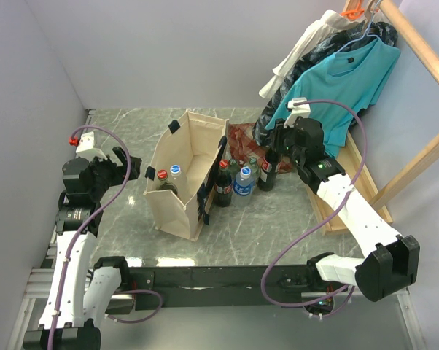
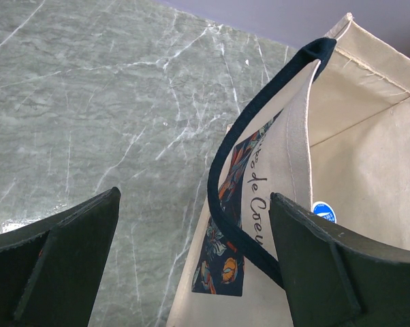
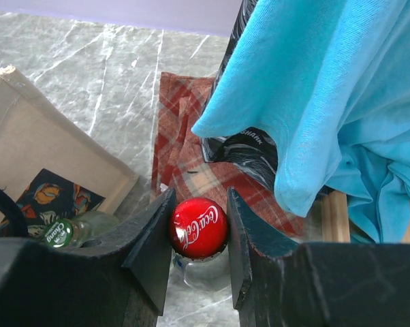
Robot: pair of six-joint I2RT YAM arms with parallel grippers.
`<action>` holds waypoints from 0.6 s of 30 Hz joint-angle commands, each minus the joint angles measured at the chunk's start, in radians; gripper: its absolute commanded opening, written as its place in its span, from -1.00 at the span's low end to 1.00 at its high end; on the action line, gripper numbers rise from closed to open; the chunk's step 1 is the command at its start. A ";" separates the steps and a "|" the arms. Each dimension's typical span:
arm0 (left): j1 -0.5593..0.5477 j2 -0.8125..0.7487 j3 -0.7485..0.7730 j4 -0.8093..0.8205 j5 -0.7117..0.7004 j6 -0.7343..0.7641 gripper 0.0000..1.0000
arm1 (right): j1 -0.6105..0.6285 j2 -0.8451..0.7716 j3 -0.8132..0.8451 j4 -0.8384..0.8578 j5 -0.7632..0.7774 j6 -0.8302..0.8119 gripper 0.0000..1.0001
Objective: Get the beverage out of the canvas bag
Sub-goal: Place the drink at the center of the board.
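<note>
The right claw (image 3: 199,211) is closed tight on the red cap (image 3: 199,228) of a dark bottle (image 1: 269,172); the two fingers press the cap from both sides. This bottle is upright, outside the bag, at the right end of a small group of bottles (image 1: 234,181). I cannot tell if its bottom touches the table (image 1: 292,219). Just behind the claw lies a red plaid cloth (image 3: 184,136), and a turquoise shirt (image 3: 314,102) hangs above it on the right.

The left claw (image 2: 195,252) is wide open and holds nothing. It hovers at the left side of the bag (image 1: 177,200), its fingers (image 2: 62,266) apart from the cloth. Between them, in the wrist view, the navy handle (image 2: 222,204) curves up over the bag's printed side.

The bag stands upright and open in the middle of the table, between both arms. Two bottles are inside it, near its left wall: one with a red cap (image 1: 162,175) and one with a pale cap (image 1: 175,169). The group of bottles stands just beside the bag's right wall.
</note>
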 commanded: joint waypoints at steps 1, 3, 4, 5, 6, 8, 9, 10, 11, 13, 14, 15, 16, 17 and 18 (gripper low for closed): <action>0.005 -0.004 0.008 0.010 0.000 0.015 0.93 | 0.002 -0.057 0.034 0.182 -0.048 0.062 -0.80; 0.005 -0.008 0.009 0.008 -0.001 0.015 0.93 | 0.002 -0.060 0.033 0.181 -0.054 0.067 -0.78; 0.005 -0.011 0.009 0.011 -0.001 0.016 0.93 | 0.002 -0.060 0.033 0.173 -0.056 0.067 -0.78; 0.005 -0.014 0.008 0.013 -0.001 0.013 0.93 | 0.002 -0.056 0.037 0.169 -0.054 0.067 -0.77; 0.005 -0.014 0.008 0.014 0.002 0.013 0.93 | 0.000 -0.054 0.039 0.163 -0.051 0.067 -0.76; 0.006 -0.013 0.006 0.014 0.005 0.013 0.93 | 0.002 -0.059 0.033 0.152 -0.050 0.065 -0.76; 0.005 -0.008 0.006 0.014 0.011 0.015 0.93 | 0.002 -0.060 0.030 0.153 -0.048 0.065 -0.75; 0.005 -0.005 0.008 0.014 0.012 0.015 0.93 | 0.002 -0.063 0.027 0.156 -0.051 0.067 -0.74; 0.005 -0.004 0.009 0.013 0.012 0.015 0.93 | 0.002 -0.065 0.024 0.156 -0.050 0.067 -0.72; 0.005 -0.002 0.011 0.011 0.012 0.015 0.93 | 0.002 -0.069 0.022 0.155 -0.051 0.070 -0.68; 0.006 -0.004 0.009 0.013 0.012 0.013 0.93 | 0.003 -0.071 0.022 0.155 -0.053 0.070 -0.61; 0.005 -0.007 0.008 0.014 0.011 0.013 0.93 | 0.002 -0.071 0.023 0.155 -0.051 0.068 -0.60; 0.005 -0.010 0.008 0.014 0.009 0.013 0.93 | 0.003 -0.072 0.022 0.152 -0.050 0.068 -0.59; 0.005 -0.010 0.005 0.014 0.008 0.013 0.93 | 0.003 -0.075 0.025 0.150 -0.051 0.067 -0.58; 0.006 -0.011 0.006 0.014 0.008 0.013 0.93 | 0.002 -0.074 0.027 0.149 -0.048 0.067 -0.56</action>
